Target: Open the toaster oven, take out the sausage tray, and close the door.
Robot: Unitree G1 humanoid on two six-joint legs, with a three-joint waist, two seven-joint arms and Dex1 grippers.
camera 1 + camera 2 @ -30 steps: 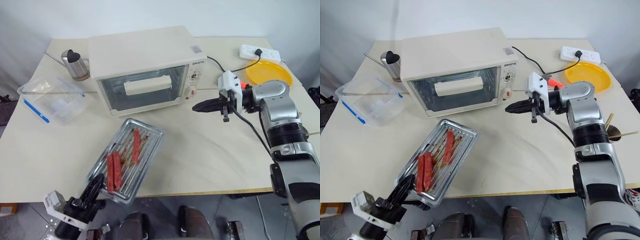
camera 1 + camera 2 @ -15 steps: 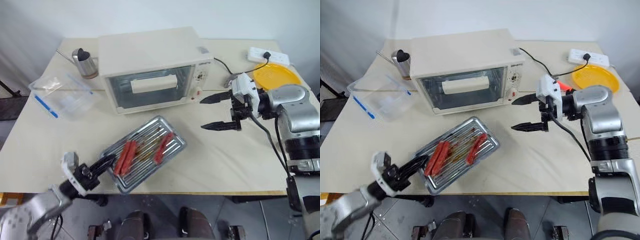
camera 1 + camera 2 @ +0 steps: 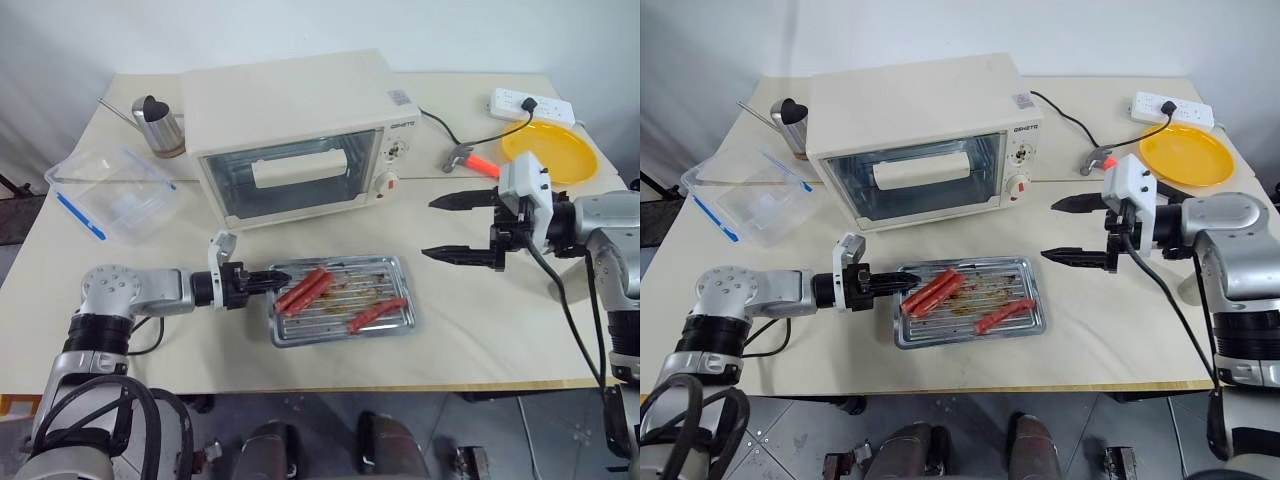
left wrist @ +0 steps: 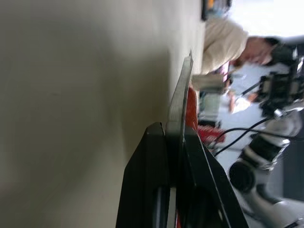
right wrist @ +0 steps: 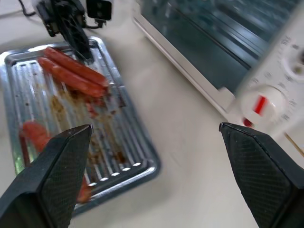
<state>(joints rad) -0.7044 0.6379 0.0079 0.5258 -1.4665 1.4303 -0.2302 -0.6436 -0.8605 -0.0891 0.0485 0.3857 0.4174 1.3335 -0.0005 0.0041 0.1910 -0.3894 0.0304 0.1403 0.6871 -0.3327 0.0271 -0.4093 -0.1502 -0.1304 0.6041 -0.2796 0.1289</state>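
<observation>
On the table, the toaster oven (image 3: pixel 300 135) stands with its door (image 3: pixel 290 178) shut. Before it lies the sausage tray (image 3: pixel 343 312), its edge pinched by the left gripper (image 3: pixel 268 279). The right gripper (image 3: pixel 450 227) gapes empty. Judged: task nearly complete; next, release the tray.

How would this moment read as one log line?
left gripper: shut on sausage tray rim | right gripper: open, empty | door: closed | tray: on table
</observation>
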